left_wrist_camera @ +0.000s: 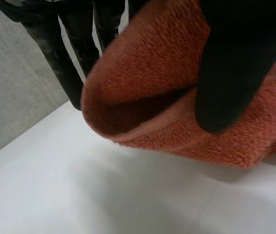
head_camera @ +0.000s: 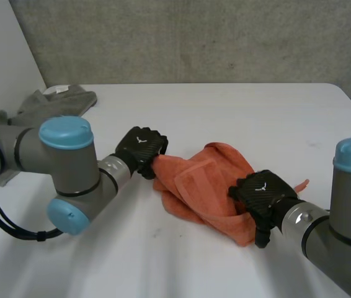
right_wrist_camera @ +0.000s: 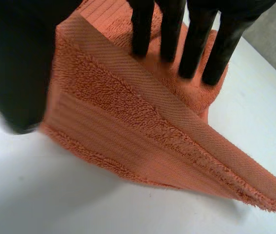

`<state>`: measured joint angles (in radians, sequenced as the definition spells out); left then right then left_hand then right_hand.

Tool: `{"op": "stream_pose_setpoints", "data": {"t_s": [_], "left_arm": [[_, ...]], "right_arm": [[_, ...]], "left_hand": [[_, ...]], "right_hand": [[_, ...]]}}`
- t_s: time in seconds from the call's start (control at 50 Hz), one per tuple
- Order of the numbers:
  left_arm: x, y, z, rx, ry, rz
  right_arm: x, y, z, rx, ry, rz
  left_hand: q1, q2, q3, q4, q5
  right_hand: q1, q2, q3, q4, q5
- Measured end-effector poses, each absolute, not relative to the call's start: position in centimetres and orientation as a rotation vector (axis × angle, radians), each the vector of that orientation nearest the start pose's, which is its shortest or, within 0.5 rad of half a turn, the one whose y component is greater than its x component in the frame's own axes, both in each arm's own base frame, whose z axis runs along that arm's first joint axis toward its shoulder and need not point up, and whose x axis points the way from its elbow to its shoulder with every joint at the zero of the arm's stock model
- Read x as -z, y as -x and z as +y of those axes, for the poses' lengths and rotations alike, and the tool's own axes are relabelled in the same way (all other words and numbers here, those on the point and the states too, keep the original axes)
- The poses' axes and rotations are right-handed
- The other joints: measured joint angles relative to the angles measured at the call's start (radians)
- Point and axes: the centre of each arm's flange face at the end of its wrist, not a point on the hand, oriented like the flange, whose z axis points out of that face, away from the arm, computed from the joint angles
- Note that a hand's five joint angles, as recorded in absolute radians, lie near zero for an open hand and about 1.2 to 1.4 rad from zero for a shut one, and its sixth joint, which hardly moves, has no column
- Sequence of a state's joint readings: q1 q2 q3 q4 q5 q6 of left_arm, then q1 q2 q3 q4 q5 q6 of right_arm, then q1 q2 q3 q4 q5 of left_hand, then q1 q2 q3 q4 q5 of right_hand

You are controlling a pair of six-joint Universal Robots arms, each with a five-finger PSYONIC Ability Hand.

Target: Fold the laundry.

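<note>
An orange towel is bunched mid-way on the white table. Its left edge is pinched between thumb and fingers of the left hand. Its near right edge is by the open right hand. A grey cloth is heaped at the far left corner.

On the orange towel, the left hand grips the left end, the right hand is open at the right edge.

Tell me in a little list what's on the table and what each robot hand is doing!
cloth: orange towel, bunched up on the white table
left hand: pinching one end of the orange towel
right hand: open at the other end
also there: grey cloth, behind the left arm
folded: not neatly yet
</note>
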<state>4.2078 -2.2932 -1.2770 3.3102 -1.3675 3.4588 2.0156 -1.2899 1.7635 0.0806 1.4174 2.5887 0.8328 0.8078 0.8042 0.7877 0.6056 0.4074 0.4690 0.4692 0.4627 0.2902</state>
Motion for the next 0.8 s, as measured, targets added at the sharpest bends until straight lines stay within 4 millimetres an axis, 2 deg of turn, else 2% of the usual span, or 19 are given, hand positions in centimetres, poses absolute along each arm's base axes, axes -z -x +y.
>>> {"op": "stream_pose_setpoints", "data": {"t_s": [0.02, 0.04, 0.06, 0.08, 0.1, 0.14, 0.2, 0.22, 0.32, 0.34, 0.42, 0.48, 0.56, 0.64, 0.66, 0.74, 0.76, 0.78, 0.8], "left_arm": [[-14.0, 33.5, -29.6, 2.055, -1.279, 2.410], [-13.9, 33.6, -29.6, 2.056, -1.271, 2.408], [-14.0, 33.6, -29.7, 2.057, -1.254, 2.402], [-14.0, 33.6, -29.8, 2.057, -1.247, 2.399], [-14.1, 33.6, -30.0, 2.057, -1.223, 2.389], [-14.4, 33.6, -30.1, 2.060, -1.196, 2.373], [-16.8, 33.1, -30.7, 2.114, -1.116, 2.280], [-18.8, 32.7, -30.9, 2.159, -1.067, 2.210], [-25.5, 31.1, -31.1, 2.316, -0.919, 1.986], [-27.5, 30.6, -31.1, 2.368, -0.876, 1.919], [-31.7, 29.2, -30.8, 2.480, -0.789, 1.773], [-33.1, 28.4, -30.7, 2.516, -0.760, 1.724], [-32.7, 28.1, -30.5, 2.502, -0.772, 1.741], [-30.4, 28.1, -29.8, 2.440, -0.835, 1.826], [-28.8, 28.2, -29.1, 2.394, -0.879, 1.884], [-25.9, 28.4, -27.4, 2.303, -0.968, 1.994], [-24.7, 28.6, -26.5, 2.265, -1.007, 2.036], [-24.4, 28.6, -26.3, 2.255, -1.017, 2.046], [-23.4, 28.8, -25.4, 2.220, -1.059, 2.082]], "right_arm": [[-16.7, -25.6, -20.0, 1.507, 1.375, 2.283], [-16.5, -25.7, -20.1, 1.521, 1.373, 2.278], [-16.3, -25.8, -20.3, 1.538, 1.370, 2.271], [-16.2, -25.8, -20.4, 1.545, 1.368, 2.268], [-16.1, -25.9, -20.6, 1.566, 1.364, 2.261], [-16.0, -26.0, -21.0, 1.585, 1.357, 2.257], [-16.4, -25.9, -22.0, 1.638, 1.330, 2.253], [-17.7, -25.6, -23.6, 1.728, 1.279, 2.246], [-22.8, -24.2, -26.9, 1.992, 1.101, 2.185], [-24.7, -23.5, -27.9, 2.081, 1.011, 2.153], [-28.5, -21.6, -29.9, 2.232, 0.779, 2.070], [-30.2, -20.3, -31.0, 2.278, 0.646, 2.033], [-30.2, -19.6, -31.4, 2.264, 0.608, 2.053], [-28.7, -19.4, -31.2, 2.184, 0.724, 2.158], [-27.1, -19.4, -30.8, 2.102, 0.873, 2.250], [-24.1, -19.3, -29.6, 1.888, 1.245, 2.410], [-23.1, -19.2, -29.1, 1.792, 1.399, 2.452], [-22.8, -19.2, -28.9, 1.765, 1.440, 2.461], [-22.1, -19.0, -28.6, 1.684, 1.563, 2.488]], "left_hand": [[0.000, 0.000, 0.000, 0.000, 0.000], [0.000, 0.000, 0.000, 0.000, 0.000], [0.310, 0.321, 0.312, 0.337, 0.328], [0.310, 0.359, 0.353, 0.380, 0.356], [0.310, 0.377, 0.373, 0.402, 0.358], [0.310, 0.380, 0.376, 0.405, 0.358], [0.310, 0.382, 0.379, 0.407, 0.358], [0.310, 0.382, 0.379, 0.407, 0.358], [0.310, 0.384, 0.381, 0.409, 0.358], [0.310, 0.385, 0.383, 0.409, 0.358], [0.310, 0.386, 0.384, 0.409, 0.358], [0.310, 0.386, 0.384, 0.409, 0.358], [0.310, 0.386, 0.384, 0.409, 0.358], [0.310, 0.387, 0.384, 0.409, 0.358], [0.310, 0.387, 0.384, 0.409, 0.358], [0.301, 0.375, 0.372, 0.396, 0.351], [0.162, 0.206, 0.209, 0.236, 0.233], [0.162, 0.206, 0.209, 0.236, 0.233], [0.082, 0.140, 0.147, 0.162, 0.167]], "right_hand": [[0.000, 0.000, 0.000, 0.000, 0.000], [0.194, 0.231, 0.223, 0.225, 0.208], [0.338, 0.380, 0.347, 0.348, 0.324], [0.338, 0.380, 0.347, 0.348, 0.324], [0.539, 0.623, 0.609, 0.615, 0.588], [0.576, 0.699, 0.696, 0.708, 0.682], [0.576, 0.699, 0.707, 0.721, 0.692], [0.576, 0.699, 0.707, 0.722, 0.693], [0.576, 0.699, 0.707, 0.722, 0.693], [0.576, 0.699, 0.707, 0.723, 0.693], [0.576, 0.699, 0.707, 0.724, 0.693], [0.576, 0.699, 0.707, 0.724, 0.697], [0.576, 0.699, 0.707, 0.724, 0.698], [0.576, 0.699, 0.707, 0.724, 0.698], [0.576, 0.699, 0.707, 0.724, 0.698], [0.548, 0.664, 0.667, 0.679, 0.664], [0.452, 0.531, 0.545, 0.554, 0.554], [0.422, 0.494, 0.498, 0.516, 0.520], [0.341, 0.407, 0.424, 0.434, 0.444]]}}
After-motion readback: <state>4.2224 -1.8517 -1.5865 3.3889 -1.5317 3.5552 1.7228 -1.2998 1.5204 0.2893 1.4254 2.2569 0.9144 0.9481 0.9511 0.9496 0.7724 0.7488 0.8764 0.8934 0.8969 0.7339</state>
